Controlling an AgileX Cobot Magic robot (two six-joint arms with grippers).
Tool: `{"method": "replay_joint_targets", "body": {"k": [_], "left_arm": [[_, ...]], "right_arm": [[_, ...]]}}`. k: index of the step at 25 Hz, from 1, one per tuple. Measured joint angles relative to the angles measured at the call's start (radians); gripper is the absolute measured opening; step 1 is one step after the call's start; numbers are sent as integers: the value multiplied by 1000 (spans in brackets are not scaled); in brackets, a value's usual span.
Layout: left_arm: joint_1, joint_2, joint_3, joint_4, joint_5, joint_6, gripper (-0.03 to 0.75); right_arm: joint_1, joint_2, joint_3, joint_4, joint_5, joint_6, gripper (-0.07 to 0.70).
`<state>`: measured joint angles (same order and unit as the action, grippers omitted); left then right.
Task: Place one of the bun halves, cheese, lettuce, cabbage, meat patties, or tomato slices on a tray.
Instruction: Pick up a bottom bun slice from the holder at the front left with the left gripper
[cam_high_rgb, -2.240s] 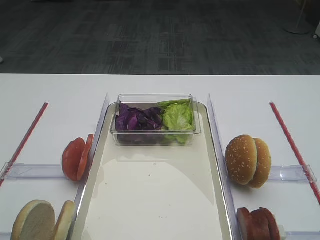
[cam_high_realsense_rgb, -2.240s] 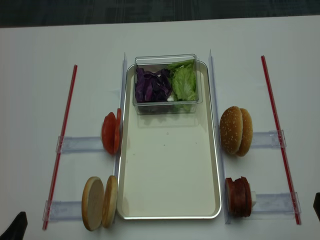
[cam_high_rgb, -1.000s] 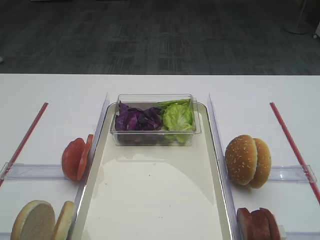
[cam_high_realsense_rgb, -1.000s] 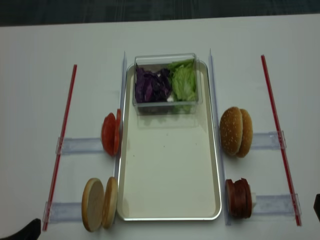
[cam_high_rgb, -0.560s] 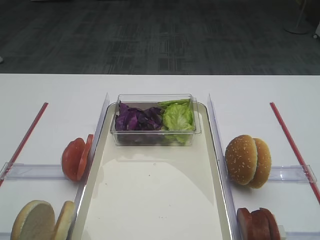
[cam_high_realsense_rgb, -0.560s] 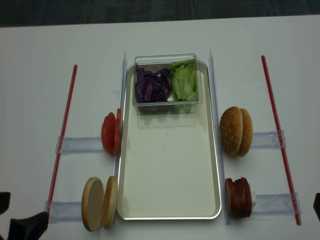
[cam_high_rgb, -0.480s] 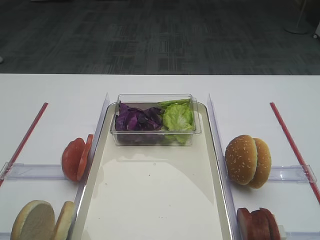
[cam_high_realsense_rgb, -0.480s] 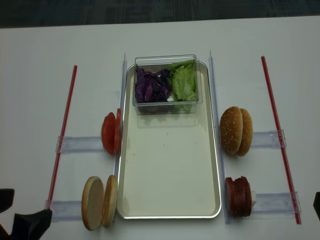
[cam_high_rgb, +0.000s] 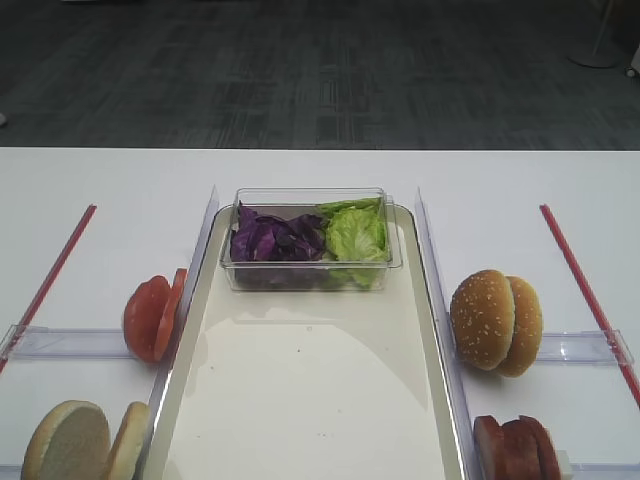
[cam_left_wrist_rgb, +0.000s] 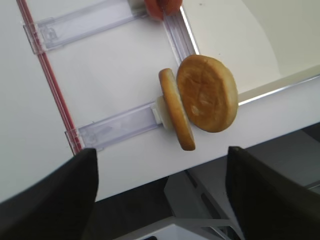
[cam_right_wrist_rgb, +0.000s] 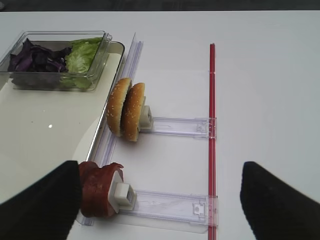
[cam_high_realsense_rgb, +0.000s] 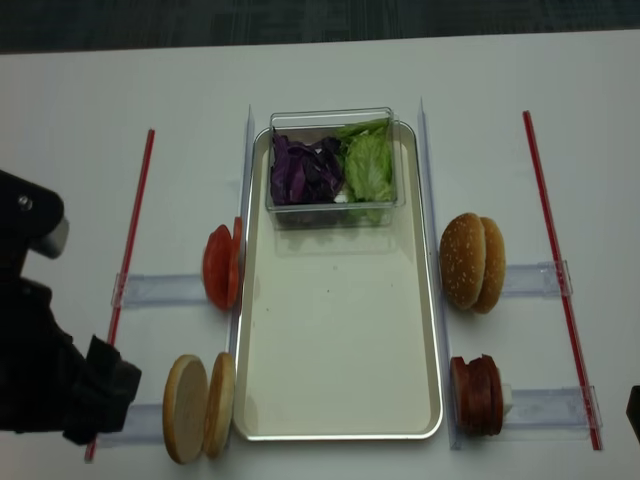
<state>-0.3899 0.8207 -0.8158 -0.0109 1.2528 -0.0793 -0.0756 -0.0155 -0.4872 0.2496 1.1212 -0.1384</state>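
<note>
Lying at the centre of the white tabletop (cam_high_realsense_rgb: 330, 70), the cream-white tray (cam_high_realsense_rgb: 340, 380) is bare except for a clear plastic box (cam_high_realsense_rgb: 331, 116) standing across its far end.

Box contents: purple cabbage (cam_high_realsense_rgb: 302, 172) in the left part, green lettuce (cam_high_realsense_rgb: 368, 165) in the right part, touching each other.

Left of the tray, middle of the overhead frame: tomato slices (cam_high_realsense_rgb: 220, 267), upright on edge at the end of a clear plastic rail (cam_high_realsense_rgb: 160, 290). Lower left: two bun halves (cam_high_realsense_rgb: 198, 405), upright on edge, the left one's pale face turned right, just beside the tray's near left corner.

Right of the tray, middle: sesame-seeded buns (cam_high_realsense_rgb: 472, 262), two on edge, pressed together. Lower right: meat patties (cam_high_realsense_rgb: 478, 394), upright on edge against a white stop on another rail.

Red strips (cam_high_realsense_rgb: 127, 270): one near each outer side of the tabletop, running front to back.

Left end effector (cam_left_wrist_rgb: 160, 195): fingers (cam_left_wrist_rgb: 55, 195) spread wide, showing as dark blurs at the lower corners of the left wrist frame; nothing between them; the bun halves lie between and beyond them, untouched. The left arm (cam_high_realsense_rgb: 40, 370) fills the left edge of the overhead frame, just beside the bun halves.

Right end effector (cam_right_wrist_rgb: 160, 200): fingers spread wide at the lower corners of the right wrist frame, holding nothing, with the meat patties beside the left finger.
</note>
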Motion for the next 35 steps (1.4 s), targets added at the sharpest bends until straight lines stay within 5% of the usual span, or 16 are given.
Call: {"method": "replay_joint_targets", "body": {"k": [12, 22, 35], "left_arm": [[-128, 120, -8, 17, -61, -118, 354], [-400, 263, -14, 141, -95, -362, 331], [-541, 378, -16, 195, -182, -609, 295]], "right_arm": [[0, 0, 0, 0, -2, -2, 657], [0, 0, 0, 0, -2, -2, 657], [0, 0, 0, -2, -2, -2, 657]]}}
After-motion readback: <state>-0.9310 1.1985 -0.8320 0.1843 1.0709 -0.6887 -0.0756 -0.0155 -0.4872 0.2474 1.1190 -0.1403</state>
